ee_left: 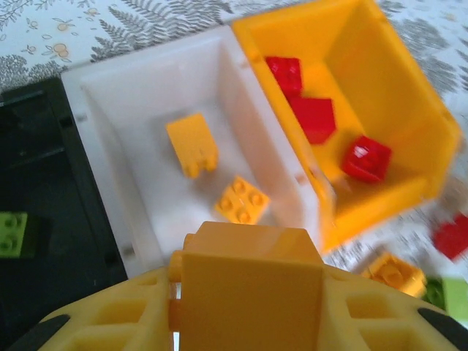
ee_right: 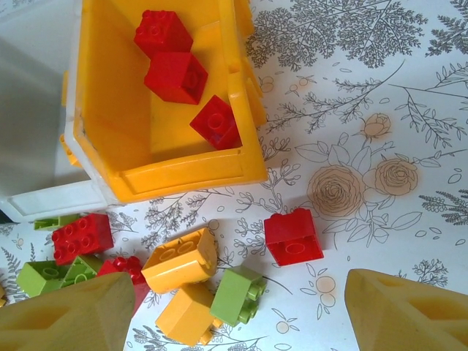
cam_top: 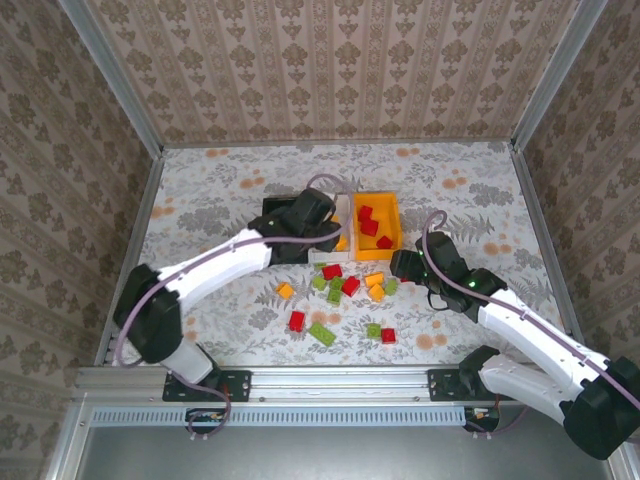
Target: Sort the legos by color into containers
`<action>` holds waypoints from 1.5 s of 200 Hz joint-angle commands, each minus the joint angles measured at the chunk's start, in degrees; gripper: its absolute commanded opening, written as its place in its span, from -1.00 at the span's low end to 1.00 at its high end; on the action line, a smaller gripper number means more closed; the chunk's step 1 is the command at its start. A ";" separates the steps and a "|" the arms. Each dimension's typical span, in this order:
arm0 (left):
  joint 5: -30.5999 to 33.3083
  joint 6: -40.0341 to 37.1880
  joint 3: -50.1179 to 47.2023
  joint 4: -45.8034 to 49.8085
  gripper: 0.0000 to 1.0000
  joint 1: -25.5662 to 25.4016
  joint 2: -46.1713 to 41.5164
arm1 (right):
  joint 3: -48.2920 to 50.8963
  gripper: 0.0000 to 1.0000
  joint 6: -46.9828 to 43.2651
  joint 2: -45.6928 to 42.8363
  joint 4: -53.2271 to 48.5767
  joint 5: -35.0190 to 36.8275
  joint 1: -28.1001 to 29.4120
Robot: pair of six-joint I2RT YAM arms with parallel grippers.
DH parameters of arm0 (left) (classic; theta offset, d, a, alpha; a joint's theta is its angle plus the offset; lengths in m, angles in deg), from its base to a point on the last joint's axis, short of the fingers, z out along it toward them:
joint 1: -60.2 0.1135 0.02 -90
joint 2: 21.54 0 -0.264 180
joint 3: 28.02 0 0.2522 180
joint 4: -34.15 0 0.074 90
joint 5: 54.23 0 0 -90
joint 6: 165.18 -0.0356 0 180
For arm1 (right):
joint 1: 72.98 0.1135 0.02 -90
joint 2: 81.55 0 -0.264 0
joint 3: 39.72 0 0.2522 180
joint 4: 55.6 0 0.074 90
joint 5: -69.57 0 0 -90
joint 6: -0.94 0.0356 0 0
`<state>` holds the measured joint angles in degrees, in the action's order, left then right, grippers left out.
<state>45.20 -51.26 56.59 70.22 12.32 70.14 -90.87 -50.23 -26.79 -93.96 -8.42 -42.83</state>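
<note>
My left hand [cam_top: 312, 218] is pinching an orange brick [ee_left: 248, 278] and hangs over the white bin [ee_left: 139, 95], which has two more orange ones [ee_left: 191, 142] lying in it. The orange bin [ee_left: 387, 88] touches its right side, with three red bricks [ee_left: 316, 117] inside. The black bin [ee_left: 51, 183] is on the other side, one green brick [ee_left: 11, 232] in it. My right hand [ee_right: 234, 322] is spread and holds nothing, low over the loose bricks [cam_top: 340, 290], red, orange and green, scattered on the counter [cam_top: 220, 190] just in front of the bins.

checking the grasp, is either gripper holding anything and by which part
The left gripper pinches an orange brick by its opposite sides; the right gripper is open and empty.
</note>
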 commanded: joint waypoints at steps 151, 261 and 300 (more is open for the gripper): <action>-7.68 5.65 -4.39 -6.45 0.58 3.70 -7.94 | -2.86 0.48 -10.94 6.87 2.69 -5.74 12.99; 3.14 15.80 -34.55 8.97 1.00 8.04 -51.91 | -16.62 0.48 -16.00 37.80 3.35 0.41 39.30; 2.43 17.38 -36.83 10.65 1.00 9.89 -54.67 | -20.12 0.37 -16.79 44.19 1.21 1.60 39.61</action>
<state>46.78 -36.26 20.88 78.26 21.44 16.68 -108.18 -65.59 14.55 -90.37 -9.69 -3.45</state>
